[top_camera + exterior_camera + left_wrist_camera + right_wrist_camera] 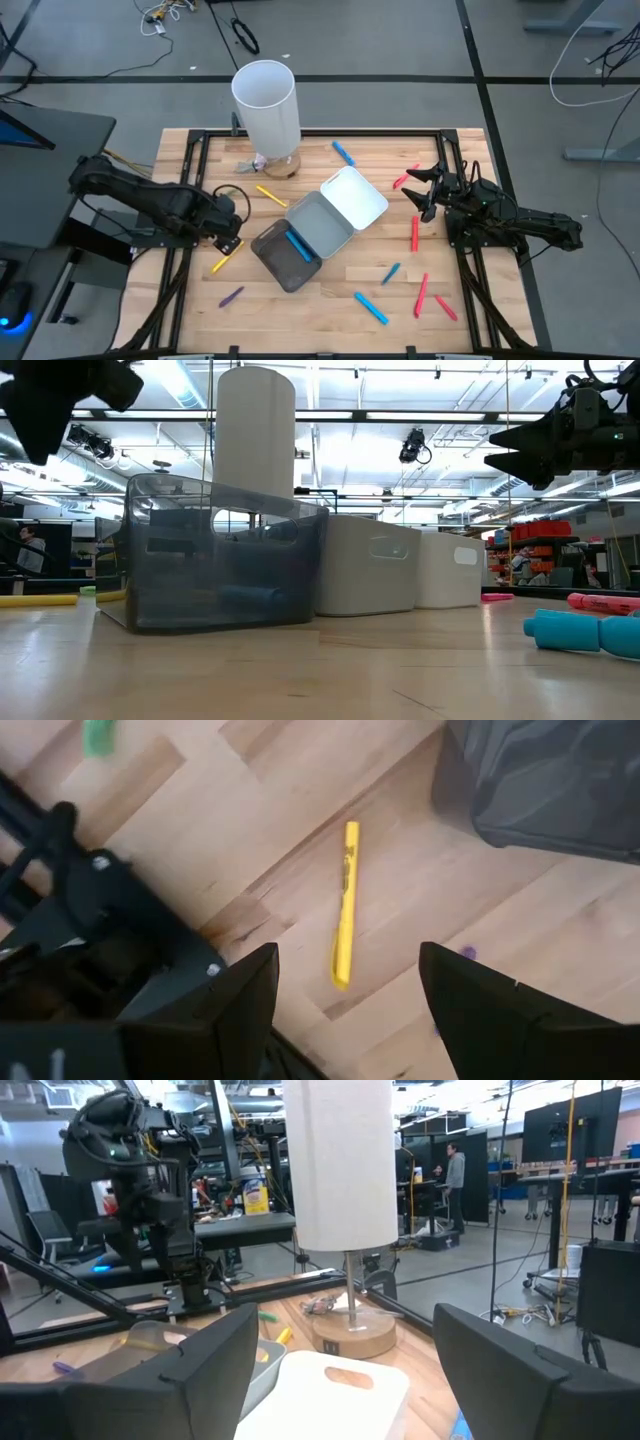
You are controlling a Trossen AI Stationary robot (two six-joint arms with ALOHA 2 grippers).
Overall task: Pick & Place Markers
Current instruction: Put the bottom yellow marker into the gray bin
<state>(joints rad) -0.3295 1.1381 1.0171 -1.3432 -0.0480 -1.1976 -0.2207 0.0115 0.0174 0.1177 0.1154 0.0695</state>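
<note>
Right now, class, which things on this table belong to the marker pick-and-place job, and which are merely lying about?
Belong to the job:
- yellow marker below the open left claw
- blue marker inside the dark tray
- red markers near the open right claw

Just lying about:
- tall white cylinder
- floor cables

Yellow marker (345, 905), dark grey tray (545, 780)

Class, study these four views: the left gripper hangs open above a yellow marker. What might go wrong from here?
1. The yellow marker lies close to the table frame; a finger of the left gripper could strike it.
2. The marker may roll when nudged.
3. The dark tray sits nearby, and the carry could clip its wall.
</note>
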